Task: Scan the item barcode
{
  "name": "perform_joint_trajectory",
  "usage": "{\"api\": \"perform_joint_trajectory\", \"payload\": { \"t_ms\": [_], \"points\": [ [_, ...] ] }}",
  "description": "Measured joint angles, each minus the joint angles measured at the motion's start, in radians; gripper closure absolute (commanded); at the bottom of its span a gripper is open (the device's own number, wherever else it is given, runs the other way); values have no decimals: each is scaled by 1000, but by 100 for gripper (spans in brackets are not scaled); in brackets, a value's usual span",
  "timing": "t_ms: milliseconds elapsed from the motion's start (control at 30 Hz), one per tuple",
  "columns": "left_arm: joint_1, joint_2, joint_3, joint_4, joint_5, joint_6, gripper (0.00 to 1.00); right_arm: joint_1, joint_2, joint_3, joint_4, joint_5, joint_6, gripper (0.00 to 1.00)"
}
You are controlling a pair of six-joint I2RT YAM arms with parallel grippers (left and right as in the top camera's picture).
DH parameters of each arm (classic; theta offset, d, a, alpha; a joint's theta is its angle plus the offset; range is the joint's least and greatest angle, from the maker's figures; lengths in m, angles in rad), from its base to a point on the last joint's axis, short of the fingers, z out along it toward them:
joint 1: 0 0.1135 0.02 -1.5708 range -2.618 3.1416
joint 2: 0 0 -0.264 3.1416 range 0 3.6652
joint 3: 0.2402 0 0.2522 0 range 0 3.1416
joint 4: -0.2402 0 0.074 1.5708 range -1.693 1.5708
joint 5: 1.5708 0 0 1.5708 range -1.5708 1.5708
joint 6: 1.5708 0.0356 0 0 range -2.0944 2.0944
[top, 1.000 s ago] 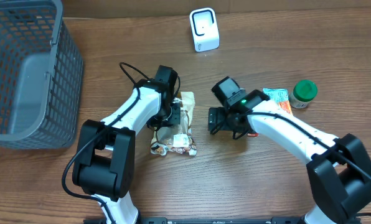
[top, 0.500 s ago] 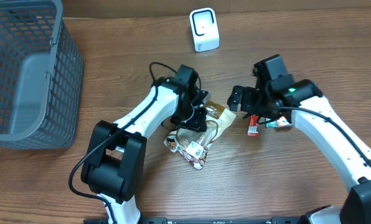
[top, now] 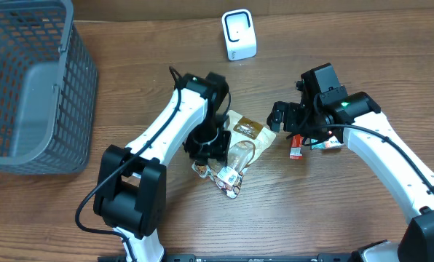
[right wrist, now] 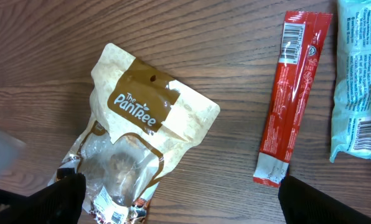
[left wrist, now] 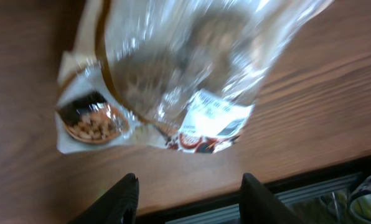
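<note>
Jaws of my left gripper stand partly apart with nothing between them. The snack pouch lies flat on the table just beyond the fingertips. My right gripper is spread wide and holds nothing. It hangs beside the same pouch, with a red stick packet and a pale blue packet off to one side.

Handling judgement: the pouch looks light, thin and limp. Its clear window is glossy film, likely slippery and prone to crumple, and the contents may crush under a hard pinch. Recommended hold is the flat sealed edge or a corner of the paper-coloured top panel, keeping the white label at the other end uncovered. That label is too blurred to confirm as the barcode. The scanner stands well apart at the far table edge, so the pouch needs a lift and carry.
</note>
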Motion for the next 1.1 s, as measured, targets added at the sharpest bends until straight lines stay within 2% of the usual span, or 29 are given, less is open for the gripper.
{"api": "perform_joint_trajectory", "payload": {
  "t_ms": [167,400,833,967,1100],
  "points": [
    [0,0,-98,15,13,-11,50,0,0,0,1,0,0,0],
    [-1,0,-145,126,-10,-39,50,0,0,0,4,0,-3,0],
    [-7,-13,-199,365,-252,-85,48,0,0,0,15,-1,-3,0],
    [-7,-13,-175,377,-365,-80,48,0,0,0,13,-1,-3,0],
    [-7,-13,-108,337,-429,-63,40,0,0,0,3,-2,-2,0]
  ]
}}
